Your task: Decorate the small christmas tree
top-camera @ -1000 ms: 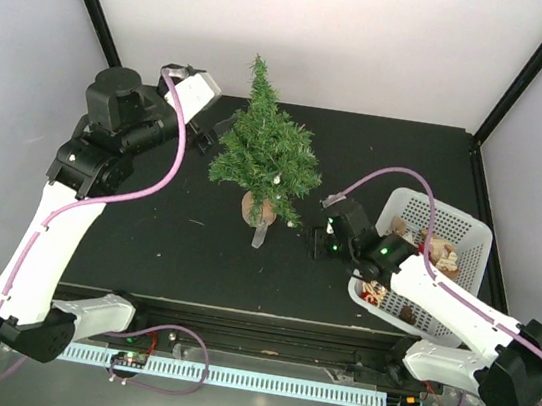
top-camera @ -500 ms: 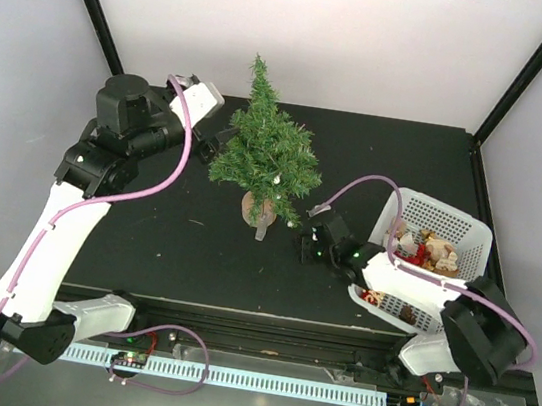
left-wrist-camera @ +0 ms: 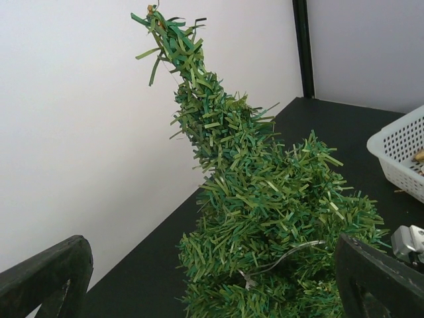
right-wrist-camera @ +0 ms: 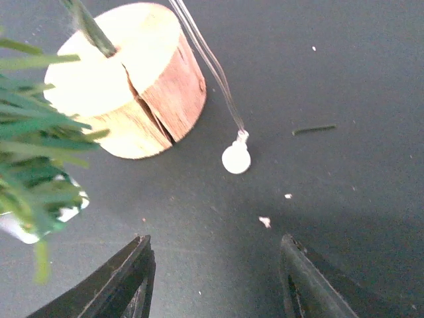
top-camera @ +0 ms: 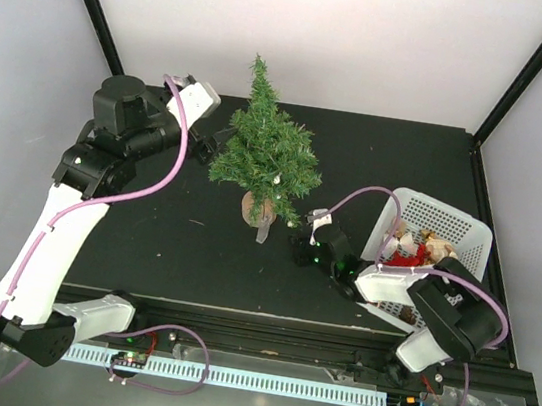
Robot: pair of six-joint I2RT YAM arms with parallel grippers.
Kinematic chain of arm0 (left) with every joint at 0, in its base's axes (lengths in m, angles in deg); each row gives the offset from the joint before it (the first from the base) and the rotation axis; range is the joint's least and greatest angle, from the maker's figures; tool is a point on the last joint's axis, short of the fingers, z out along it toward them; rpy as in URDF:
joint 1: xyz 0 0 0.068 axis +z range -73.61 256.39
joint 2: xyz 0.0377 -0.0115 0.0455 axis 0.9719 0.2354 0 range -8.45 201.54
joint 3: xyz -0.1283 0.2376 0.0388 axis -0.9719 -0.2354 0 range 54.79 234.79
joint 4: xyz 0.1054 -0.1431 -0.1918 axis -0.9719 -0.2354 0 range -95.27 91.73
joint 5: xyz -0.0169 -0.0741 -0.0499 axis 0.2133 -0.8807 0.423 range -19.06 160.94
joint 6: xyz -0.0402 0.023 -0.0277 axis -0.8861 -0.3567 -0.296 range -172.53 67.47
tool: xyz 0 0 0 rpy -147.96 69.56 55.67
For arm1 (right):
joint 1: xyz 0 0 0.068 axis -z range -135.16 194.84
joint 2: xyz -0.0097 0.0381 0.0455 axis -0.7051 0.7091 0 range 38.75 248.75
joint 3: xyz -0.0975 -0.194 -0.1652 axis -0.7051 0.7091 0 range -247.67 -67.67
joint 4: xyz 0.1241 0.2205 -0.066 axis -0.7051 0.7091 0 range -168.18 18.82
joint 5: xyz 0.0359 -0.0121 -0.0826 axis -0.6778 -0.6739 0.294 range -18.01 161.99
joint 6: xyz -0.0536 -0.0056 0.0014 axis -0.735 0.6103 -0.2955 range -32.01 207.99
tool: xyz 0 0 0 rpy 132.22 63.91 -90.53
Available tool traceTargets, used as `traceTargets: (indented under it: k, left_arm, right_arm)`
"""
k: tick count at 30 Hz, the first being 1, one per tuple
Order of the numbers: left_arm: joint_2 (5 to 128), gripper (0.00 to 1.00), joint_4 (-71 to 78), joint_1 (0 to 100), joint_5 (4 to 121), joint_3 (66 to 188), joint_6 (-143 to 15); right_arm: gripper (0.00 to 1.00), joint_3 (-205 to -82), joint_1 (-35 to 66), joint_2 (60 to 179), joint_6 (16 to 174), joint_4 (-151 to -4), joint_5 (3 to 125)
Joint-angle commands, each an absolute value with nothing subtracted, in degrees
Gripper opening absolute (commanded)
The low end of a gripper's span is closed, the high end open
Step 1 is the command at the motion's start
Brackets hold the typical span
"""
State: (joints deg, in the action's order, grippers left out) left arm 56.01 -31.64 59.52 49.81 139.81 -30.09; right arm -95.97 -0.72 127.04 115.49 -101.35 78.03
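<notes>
The small christmas tree (top-camera: pixel 263 151) stands at the middle back of the table on a round wooden base (top-camera: pixel 257 206). A thin wire with a small white bulb (right-wrist-camera: pixel 236 159) hangs down from the tree. The bulb lies on the table beside the base (right-wrist-camera: pixel 122 79). My left gripper (top-camera: pixel 214 142) is open at the tree's left side, and the branches (left-wrist-camera: pixel 265 218) are beyond its empty fingers (left-wrist-camera: pixel 46 281). A wire (left-wrist-camera: pixel 291 252) runs through those branches. My right gripper (right-wrist-camera: pixel 215 278) is open and low over the table just short of the bulb, with nothing between its fingers.
A white plastic basket (top-camera: pixel 464 230) with several ornaments stands at the right, beside my right arm. Its corner (left-wrist-camera: pixel 404 156) shows in the left wrist view. Small crumbs (right-wrist-camera: pixel 265 222) and a loose needle (right-wrist-camera: pixel 313 129) lie on the black table.
My right gripper has moved left and down toward the tree's base, and its jaws have narrowed slightly. My left gripper has barely shifted beside the tree.
</notes>
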Motion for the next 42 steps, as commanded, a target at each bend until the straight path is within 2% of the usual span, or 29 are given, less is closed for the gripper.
traceTargets:
  k: [1,6,9,14,35,37,42]
  left_arm:
    - [55.2,0.99,-30.8,60.2,48.3,139.5,-31.0]
    - [55.4,0.99,-30.5,60.4,47.9,139.4,-31.3]
    - [55.5,0.99,-30.5,60.4,47.9,139.3,-31.3]
    - [55.5,0.99,-30.4,60.6,47.8,139.3,-31.4]
    - [55.1,0.99,-30.7,61.3,47.2,139.3,-31.8]
    - [55.1,0.99,-30.8,61.4,47.2,139.2,-31.7]
    - [55.0,0.99,-30.8,61.6,47.1,139.3,-31.9]
  right_arm:
    - [0.54,-92.8,-0.5,129.3,111.0,-118.6,79.4]
    - [0.54,-91.7,-0.4,134.4,109.3,-127.0,83.0]
    - [0.55,-89.8,-0.4,139.0,108.6,-137.3,83.9]
    - [0.56,-92.0,-0.5,144.9,108.4,-141.7,83.7]
    - [0.54,-100.6,-0.2,149.4,106.9,-135.4,89.5]
    - [0.51,-102.1,-0.2,149.8,106.3,-134.1,89.7]
    - [0.15,-104.0,-0.1,150.0,104.7,-130.7,90.0]
